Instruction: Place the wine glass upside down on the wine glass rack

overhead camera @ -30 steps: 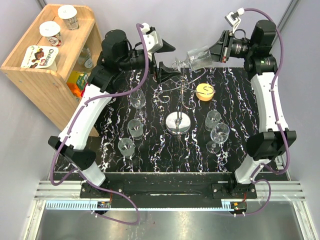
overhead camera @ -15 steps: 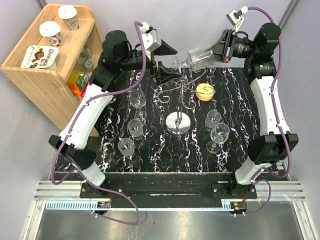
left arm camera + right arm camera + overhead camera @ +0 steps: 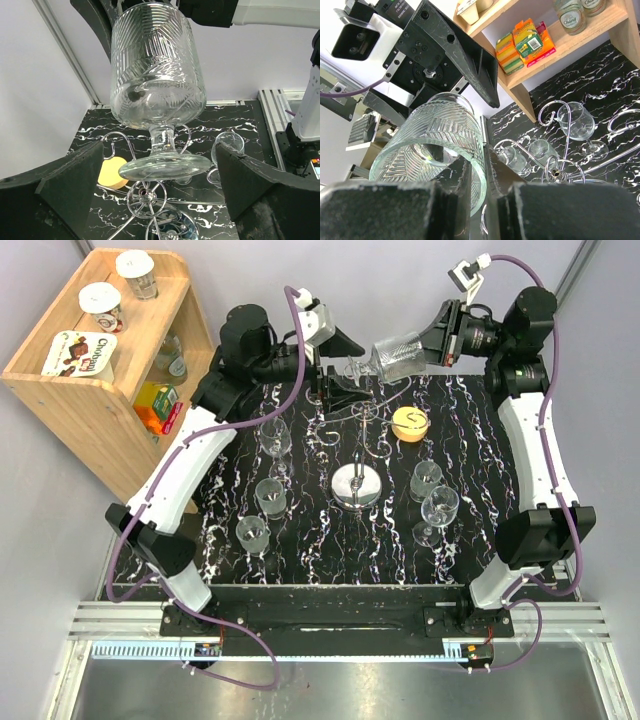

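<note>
Top external view: saw wine glass (image 3: 398, 352) lying sideways in air, just behind top of wine glass rack (image 3: 357, 485). Saw right gripper (image 3: 432, 346) pinched narrow on bowl rim, holding it. Saw left gripper (image 3: 338, 364) spread wide, holding nothing, foot of glass between its fingers, not touching. Guessed step: passing or lining up glass, not yet hung. Next move likely needed: close left gripper on foot end of glass, then let go of rim with right gripper.

Looking down on the table (image 3: 300, 540) from high above. Peering close from left and right, sharing the glass (image 3: 155, 75).
</note>
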